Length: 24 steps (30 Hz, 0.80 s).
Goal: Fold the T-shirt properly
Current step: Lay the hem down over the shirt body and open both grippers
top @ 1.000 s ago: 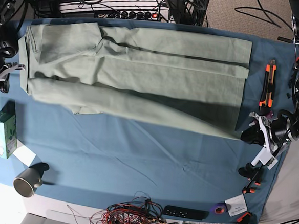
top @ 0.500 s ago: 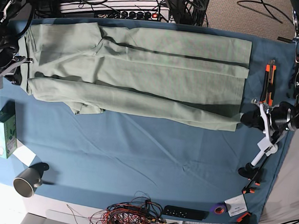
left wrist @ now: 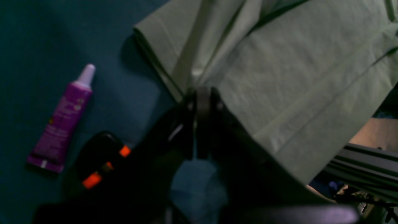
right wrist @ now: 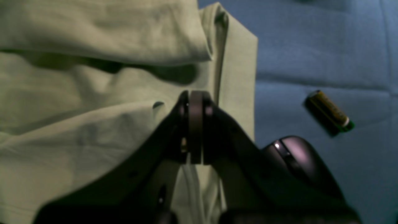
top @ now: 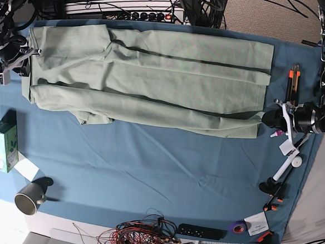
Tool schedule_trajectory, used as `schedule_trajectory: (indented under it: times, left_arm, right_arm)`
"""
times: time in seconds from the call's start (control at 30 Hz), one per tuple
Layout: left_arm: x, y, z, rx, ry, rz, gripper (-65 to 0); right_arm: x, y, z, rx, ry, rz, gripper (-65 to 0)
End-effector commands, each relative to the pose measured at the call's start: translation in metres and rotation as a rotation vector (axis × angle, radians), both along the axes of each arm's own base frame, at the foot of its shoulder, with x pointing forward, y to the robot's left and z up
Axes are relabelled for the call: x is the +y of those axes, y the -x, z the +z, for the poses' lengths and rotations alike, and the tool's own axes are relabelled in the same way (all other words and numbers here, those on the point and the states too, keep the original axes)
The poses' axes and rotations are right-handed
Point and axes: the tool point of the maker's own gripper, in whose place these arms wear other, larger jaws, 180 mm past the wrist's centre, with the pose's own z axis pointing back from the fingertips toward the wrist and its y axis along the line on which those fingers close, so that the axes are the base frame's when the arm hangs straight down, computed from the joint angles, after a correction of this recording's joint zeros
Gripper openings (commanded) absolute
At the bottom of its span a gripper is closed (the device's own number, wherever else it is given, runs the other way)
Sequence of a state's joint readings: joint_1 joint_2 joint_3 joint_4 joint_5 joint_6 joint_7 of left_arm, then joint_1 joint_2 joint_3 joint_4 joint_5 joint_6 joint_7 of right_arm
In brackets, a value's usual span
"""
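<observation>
The pale sage-green T-shirt (top: 154, 82) lies folded lengthwise across the far half of the blue-teal table cloth (top: 165, 167). My left gripper (top: 267, 119) is at the shirt's right end, shut on its edge. In the left wrist view the shut jaws (left wrist: 199, 93) pinch the gathered layers of the T-shirt (left wrist: 295, 77). My right gripper (top: 26, 54) is at the shirt's left end. In the right wrist view it (right wrist: 191, 96) is shut above the T-shirt (right wrist: 77, 140) near a folded corner. Collar and buttons are hidden.
An orange-black cutter (top: 292, 89) lies right of the shirt. A green box (top: 2, 146) and a mug (top: 30, 197) sit at the near left. Tangled wires (top: 143, 238), a remote (top: 201, 232) and a clamp (top: 272, 188) line the near edge. A purple tube (left wrist: 62, 121) and a battery (right wrist: 329, 113) lie by the grippers.
Both grippers moved toward the table's far side, the left one pulling the shirt's near edge with it. The shirt now forms a narrower band.
</observation>
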State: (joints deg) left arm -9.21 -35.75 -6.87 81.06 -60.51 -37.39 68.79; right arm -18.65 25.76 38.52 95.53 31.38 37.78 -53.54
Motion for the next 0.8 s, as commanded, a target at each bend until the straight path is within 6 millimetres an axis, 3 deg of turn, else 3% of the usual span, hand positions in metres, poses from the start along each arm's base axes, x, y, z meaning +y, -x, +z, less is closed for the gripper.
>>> schedule_trajectory:
  times: [0.0, 0.67, 0.77]
  left_arm:
    - [0.006, -0.009, 0.015, -0.046, -0.003, 0.001, -65.0]
    - [0.019, -0.008, 0.008, -0.031, -0.083, 0.012, -65.0]
    - [0.023, -0.008, 0.008, -0.03, -0.097, 0.014, -65.0]
  right_arm:
    - [-0.007, -0.008, 0.017, -0.045, 0.035, 0.014, -65.0]
    - [-0.027, -0.004, 0.017, -0.014, 0.174, -0.004, -65.0]
    - [-0.037, -0.004, 0.02, -0.02, 0.206, -0.053, -65.0]
